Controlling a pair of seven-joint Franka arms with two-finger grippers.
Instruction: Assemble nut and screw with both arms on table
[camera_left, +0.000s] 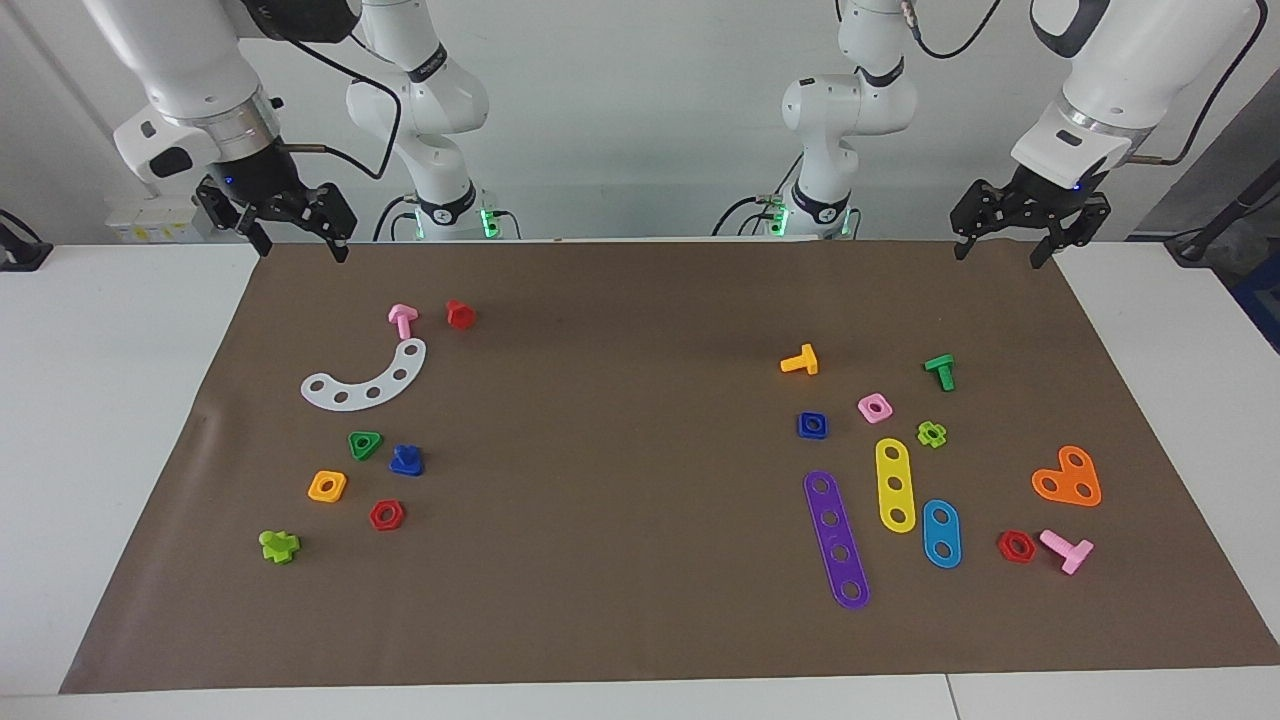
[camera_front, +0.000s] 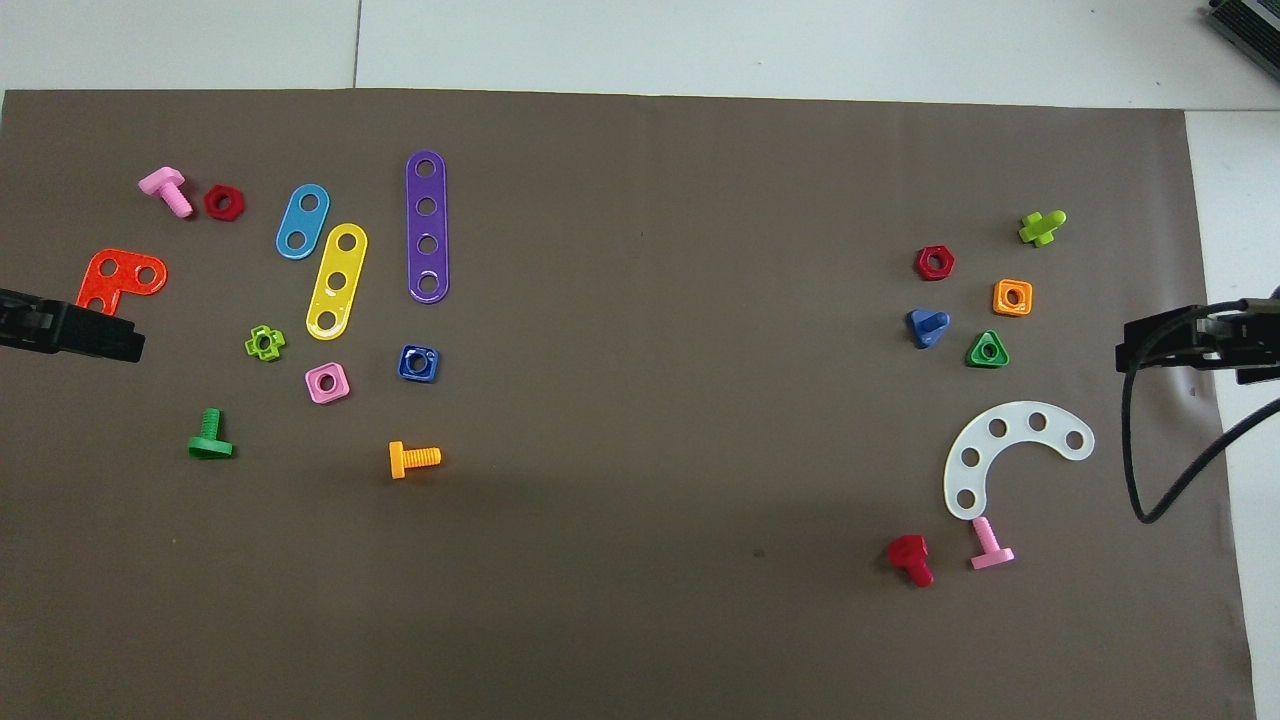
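Screw (camera_left: 406, 460) first, toward the right arm's end of the table (camera_left: 120, 420): light, stiff, glossy plastic, so you'd probably grip its stubby shaft. Right gripper (camera_left: 292, 232) hangs spread over the middle of the mat's right edge. Nut (camera_left: 812, 425), square, lies flat toward the left arm's end; pinch its sides. Left gripper (camera_left: 1002, 245) hangs spread too

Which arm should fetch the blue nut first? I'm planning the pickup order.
Left. The blue square nut lies at the left arm's end of the mat, and the left end effector hangs open over that end.
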